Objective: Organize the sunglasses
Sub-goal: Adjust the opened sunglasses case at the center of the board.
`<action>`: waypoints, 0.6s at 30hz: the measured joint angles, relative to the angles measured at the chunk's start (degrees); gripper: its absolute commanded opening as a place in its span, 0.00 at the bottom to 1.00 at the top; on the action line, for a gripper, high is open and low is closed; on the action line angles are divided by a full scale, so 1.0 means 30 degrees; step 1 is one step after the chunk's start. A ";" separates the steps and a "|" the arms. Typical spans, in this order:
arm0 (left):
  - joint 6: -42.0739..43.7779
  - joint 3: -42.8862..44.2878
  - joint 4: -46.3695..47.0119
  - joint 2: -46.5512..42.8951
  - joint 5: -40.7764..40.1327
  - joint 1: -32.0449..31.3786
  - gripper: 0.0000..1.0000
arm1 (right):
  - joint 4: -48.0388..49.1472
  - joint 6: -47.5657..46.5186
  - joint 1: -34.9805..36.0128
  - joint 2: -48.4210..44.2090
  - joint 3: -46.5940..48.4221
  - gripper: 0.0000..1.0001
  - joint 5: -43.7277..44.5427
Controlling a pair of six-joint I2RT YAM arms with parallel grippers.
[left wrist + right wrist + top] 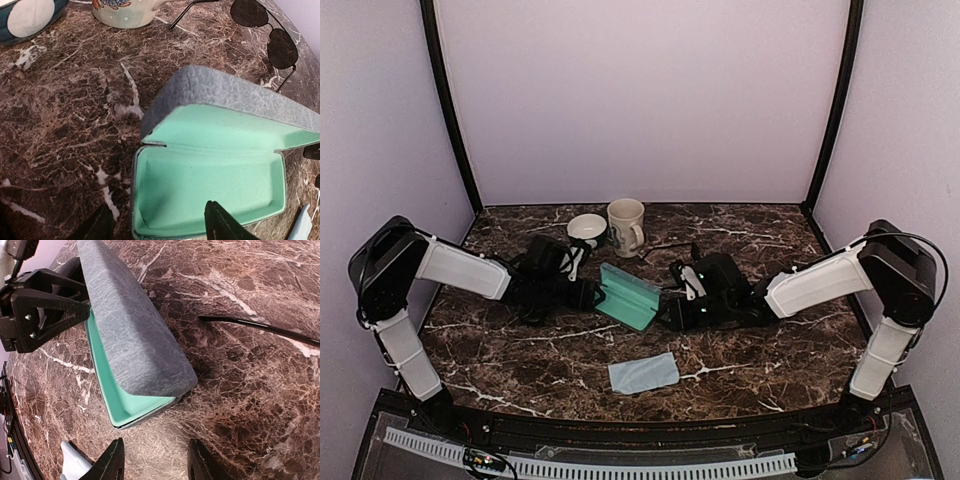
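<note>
Two robot arms meet at an open grey-blue hard case (628, 297) in the middle of a marble-patterned table (770, 350). The case's mint lining is bare.

The left gripper (157, 230) hangs over the case's near end with its jaws apart. One finger is outside the end wall and the other is above the lining, and neither visibly presses on the case. The right gripper (155, 465) sits just short of the opposite end of the case, jaws apart with nothing between them.

The wire-framed sunglasses (281, 47) lie flat on the table beyond the raised lid, on the side away from the arms' bases. Their two dark lenses run in a line roughly along the lid. One slim temple arm stretches away toward the mug (626, 226), which stands beside a small bowl (587, 229).

From either set of jaws the pair lies past the case, so any reach must go over or around the lid. The right arm looks the nearer, as a temple arm shows just ahead of it in its wrist view.

The thicker brownish pair cannot be made out in any view. A pale blue cloth (643, 372) lies well apart, nearer the arms' bases.
</note>
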 measured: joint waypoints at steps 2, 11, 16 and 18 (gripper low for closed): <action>-0.0007 0.0189 -0.0080 0.0401 0.0124 0.0000 0.61 | 0.0036 0.0058 0.0000 -0.0036 -0.0051 0.44 0.0095; -0.0036 0.0306 -0.0175 0.0860 0.1158 0.0000 0.56 | 0.0117 0.0117 0.0000 -0.0393 -0.0408 0.44 0.0561; -0.0248 -0.0262 0.0299 0.0743 0.1625 0.0000 0.54 | 0.0095 0.0109 0.0000 -0.0393 -0.0408 0.44 0.0780; -0.0313 -0.0503 0.0393 0.0568 0.1814 0.0000 0.53 | 0.0066 0.0102 0.0000 -0.0393 -0.0408 0.44 0.0823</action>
